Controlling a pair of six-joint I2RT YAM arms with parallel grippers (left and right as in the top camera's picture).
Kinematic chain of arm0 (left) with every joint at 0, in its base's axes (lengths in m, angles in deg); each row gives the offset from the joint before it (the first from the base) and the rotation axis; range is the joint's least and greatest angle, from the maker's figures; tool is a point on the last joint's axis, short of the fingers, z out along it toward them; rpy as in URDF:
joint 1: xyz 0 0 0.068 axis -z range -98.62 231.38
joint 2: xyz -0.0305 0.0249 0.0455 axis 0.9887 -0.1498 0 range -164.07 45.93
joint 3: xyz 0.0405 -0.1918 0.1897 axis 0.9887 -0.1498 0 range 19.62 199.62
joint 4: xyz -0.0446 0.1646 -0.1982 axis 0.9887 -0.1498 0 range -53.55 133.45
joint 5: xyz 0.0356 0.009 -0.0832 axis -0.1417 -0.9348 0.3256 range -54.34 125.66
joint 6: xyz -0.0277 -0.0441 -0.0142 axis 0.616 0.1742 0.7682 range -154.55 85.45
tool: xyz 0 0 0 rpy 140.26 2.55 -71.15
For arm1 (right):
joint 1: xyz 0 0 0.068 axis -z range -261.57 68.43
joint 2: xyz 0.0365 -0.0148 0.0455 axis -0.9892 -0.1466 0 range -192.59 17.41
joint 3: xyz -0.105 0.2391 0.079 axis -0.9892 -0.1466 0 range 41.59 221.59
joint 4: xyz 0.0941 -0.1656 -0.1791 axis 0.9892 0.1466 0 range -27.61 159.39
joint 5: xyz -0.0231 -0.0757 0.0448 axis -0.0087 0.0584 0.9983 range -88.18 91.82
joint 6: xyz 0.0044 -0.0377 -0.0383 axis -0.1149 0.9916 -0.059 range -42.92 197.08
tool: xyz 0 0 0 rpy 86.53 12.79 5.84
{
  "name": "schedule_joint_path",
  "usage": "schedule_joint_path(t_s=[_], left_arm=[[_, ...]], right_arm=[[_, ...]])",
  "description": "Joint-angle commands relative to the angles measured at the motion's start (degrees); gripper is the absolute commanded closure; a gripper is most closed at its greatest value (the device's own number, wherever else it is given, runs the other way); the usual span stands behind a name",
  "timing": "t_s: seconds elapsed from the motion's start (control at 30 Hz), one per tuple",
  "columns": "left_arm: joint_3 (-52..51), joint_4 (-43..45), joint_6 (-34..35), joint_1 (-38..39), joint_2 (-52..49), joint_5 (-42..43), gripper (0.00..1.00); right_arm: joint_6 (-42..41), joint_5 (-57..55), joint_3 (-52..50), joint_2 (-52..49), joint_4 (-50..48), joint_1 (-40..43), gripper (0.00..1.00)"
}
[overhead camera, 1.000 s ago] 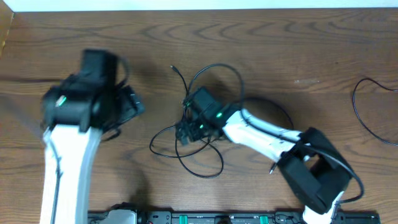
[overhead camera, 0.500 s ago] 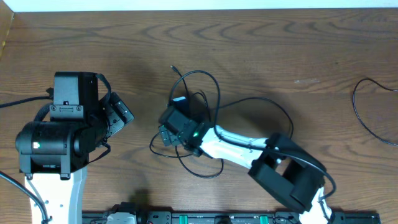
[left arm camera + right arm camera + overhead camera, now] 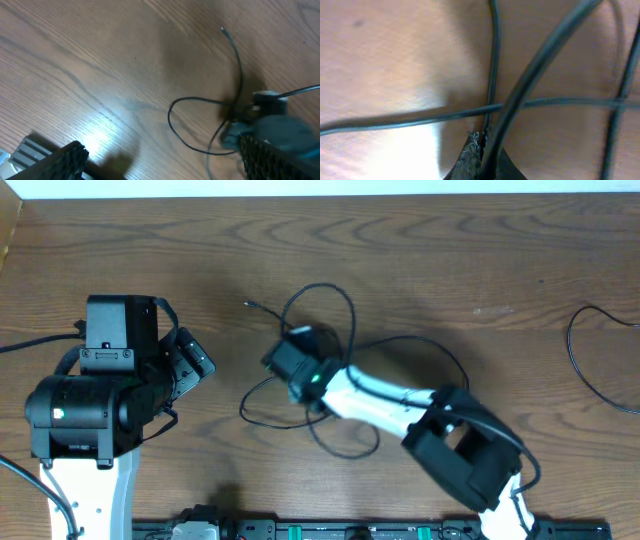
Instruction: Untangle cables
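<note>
**Right gripper clamps down on the tangle**

Since half a second ago the right gripper has slid a little farther from the robot's base, and its jaws, wide apart then, are now pressed together. The cables have been dragged with it: the plug end now lies farther left than before, and the loops have changed shape. The left arm has not shifted in that time.

The right wrist view shows the fingers pinching one black cable at the bottom of the frame. That cable runs up and to the right, crossing over a second that lies roughly level on the table. A third runs straight up from the fingers.

From overhead, the tangle sits near the middle of the table, with loops spreading around and under the right gripper. A stray cord curves alone at the right edge, well apart from the tangle.

The left gripper hangs left of the tangle, touching no cable, with its fingers spread wide. Its camera sees one loop and the plug end ahead.
</note>
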Motion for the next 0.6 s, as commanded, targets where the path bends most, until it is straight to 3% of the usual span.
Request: schedule_joint_path(t_s=[0.0, 0.2, 0.33, 0.57], left_arm=[[0.5, -0.2, -0.3, -0.3, 0.0, -0.5, 0.02], [0.5, -0.2, -0.3, -0.3, 0.0, -0.5, 0.02], [0.5, -0.2, -0.3, -0.3, 0.0, -0.5, 0.02], [0.5, 0.5, 0.4, -0.3, 0.0, -0.5, 0.02]], right_arm=[[11.9, 0.0, 4.8, 8.4, 0.2, 8.2, 0.99], [26.0, -1.3, 17.7, 11.5, -0.3, 25.5, 0.99], [33.7, -3.2, 24.7, 10.7, -6.6, 36.6, 0.99], [35.0, -2.5, 27.6, 8.5, -13.8, 53.8, 0.99]])
